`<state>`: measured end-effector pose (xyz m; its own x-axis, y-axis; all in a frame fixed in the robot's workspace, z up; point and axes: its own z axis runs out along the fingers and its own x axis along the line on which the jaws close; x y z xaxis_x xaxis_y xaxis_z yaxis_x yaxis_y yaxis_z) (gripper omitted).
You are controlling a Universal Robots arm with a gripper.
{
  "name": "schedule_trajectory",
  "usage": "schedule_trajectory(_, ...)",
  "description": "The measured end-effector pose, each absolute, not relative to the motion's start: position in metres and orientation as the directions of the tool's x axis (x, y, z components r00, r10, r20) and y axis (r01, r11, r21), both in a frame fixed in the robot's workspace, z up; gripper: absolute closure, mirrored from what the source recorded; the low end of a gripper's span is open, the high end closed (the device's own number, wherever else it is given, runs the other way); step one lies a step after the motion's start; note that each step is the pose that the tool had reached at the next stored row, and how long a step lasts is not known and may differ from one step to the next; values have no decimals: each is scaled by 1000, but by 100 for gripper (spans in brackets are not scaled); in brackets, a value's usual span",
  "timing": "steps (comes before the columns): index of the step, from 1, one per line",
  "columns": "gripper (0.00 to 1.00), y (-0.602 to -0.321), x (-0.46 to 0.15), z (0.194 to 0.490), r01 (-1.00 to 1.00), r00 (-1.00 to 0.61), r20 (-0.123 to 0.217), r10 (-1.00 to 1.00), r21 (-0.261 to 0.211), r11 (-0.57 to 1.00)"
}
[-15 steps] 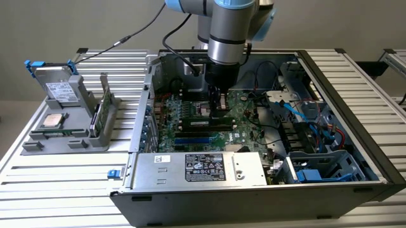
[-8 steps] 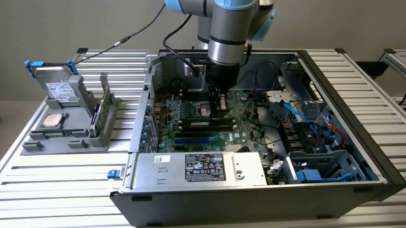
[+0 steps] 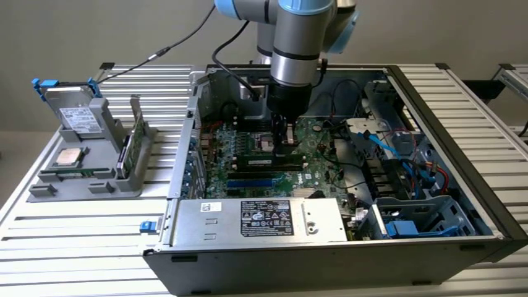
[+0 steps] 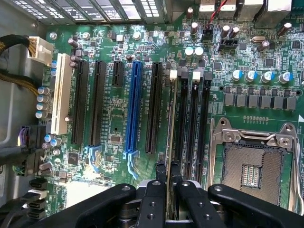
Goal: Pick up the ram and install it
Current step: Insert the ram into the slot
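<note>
step: install – pick-up looks done | gripper [image 4: 168, 168] pinching the ram [image 4: 171, 124] edge-on over the memory slots [image 4: 194, 124], beside the empty processor socket [image 4: 256, 167] | contact: cannot tell | need: likely edge aligned along one slot – straight, even press

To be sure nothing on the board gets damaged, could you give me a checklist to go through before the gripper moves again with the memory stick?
1. Grip: the gripper is shut on the memory stick, which is held edge-on between its fingers: ok.
2. Direction: the memory stick runs parallel to the memory slots on the board: ok.
3. Position: memory stick exactly over one slot: cannot tell.
4. White latches at the slot ends open: cannot tell.
5. Path: no cable lies across the memory slots: ok.
</note>
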<state>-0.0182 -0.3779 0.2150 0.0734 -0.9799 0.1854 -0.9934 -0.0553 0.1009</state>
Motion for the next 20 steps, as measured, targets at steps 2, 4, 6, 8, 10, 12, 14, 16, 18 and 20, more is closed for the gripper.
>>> schedule_trajectory(2,86,-378,-18,215,-993,72,186,-980,101,-54)
schedule_trajectory(4,86,-378,-18,214,-994,71,186,-980,101,-52)
schedule_trajectory(6,86,-377,-18,214,-994,69,186,-980,101,-51)
schedule_trajectory(8,86,-377,-18,214,-994,68,186,-980,101,-49)
schedule_trajectory(10,86,-377,-18,214,-994,67,187,-980,101,-48)
schedule_trajectory(12,86,-377,-18,214,-994,66,188,-980,102,-47)
schedule_trajectory(14,86,-377,-18,214,-994,64,189,-980,103,-46)
schedule_trajectory(16,86,-376,-18,213,-994,63,192,-979,104,-44)
schedule_trajectory(18,86,-376,-18,213,-994,62,195,-979,104,-42)
schedule_trajectory(20,86,-375,-18,213,-994,60,198,-978,104,-40)
